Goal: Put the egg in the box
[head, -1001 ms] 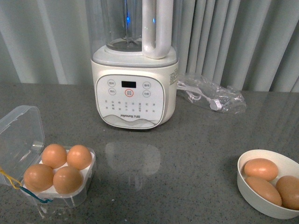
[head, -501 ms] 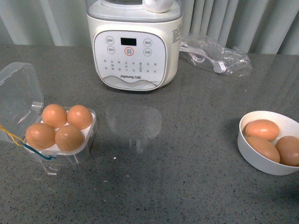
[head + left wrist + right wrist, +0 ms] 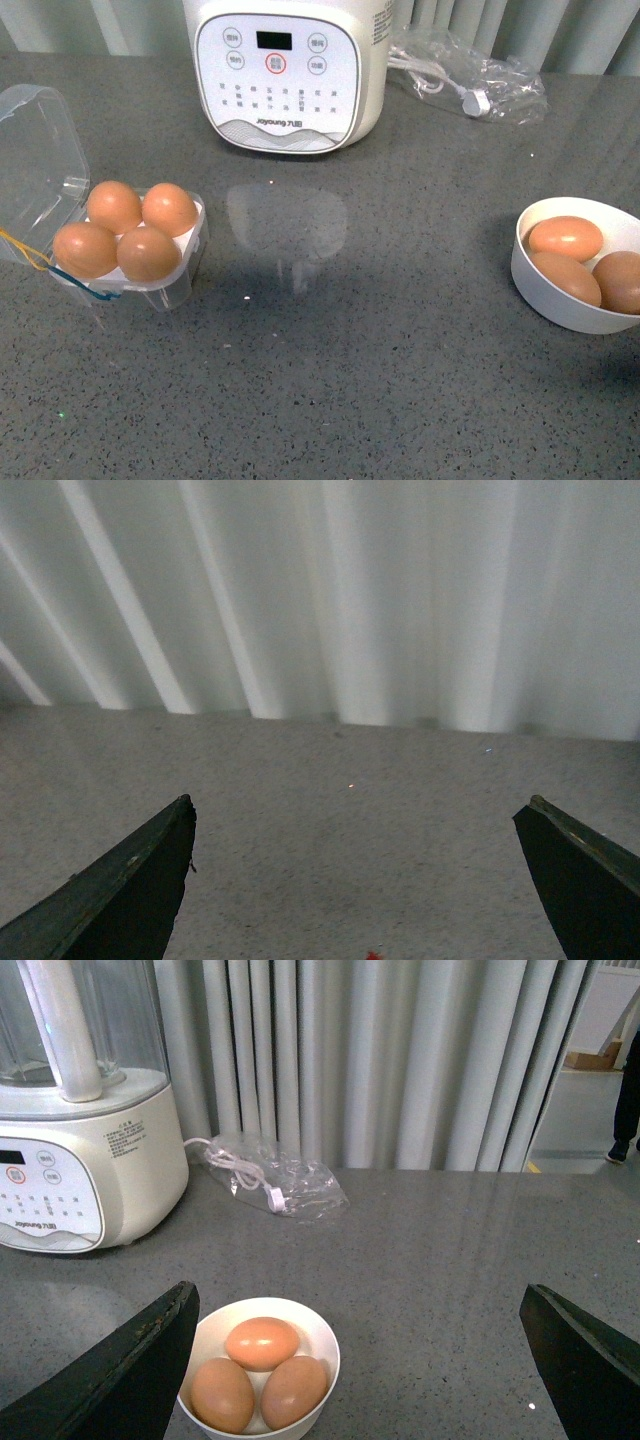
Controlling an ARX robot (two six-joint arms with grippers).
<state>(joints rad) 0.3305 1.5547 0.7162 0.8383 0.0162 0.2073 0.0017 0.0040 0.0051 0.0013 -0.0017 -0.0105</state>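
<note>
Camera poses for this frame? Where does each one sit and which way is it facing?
Front: on the robot's body, tilted down at the grey counter; box left, bowl right, blender behind; no arms show.
Left wrist: looking along the counter at the curtain; open left gripper frames it.
Right wrist: close to the bowl, facing blender and curtain; open right gripper frames it.
Shared: front and right wrist both show bowl, blender and bagged cable.
</note>
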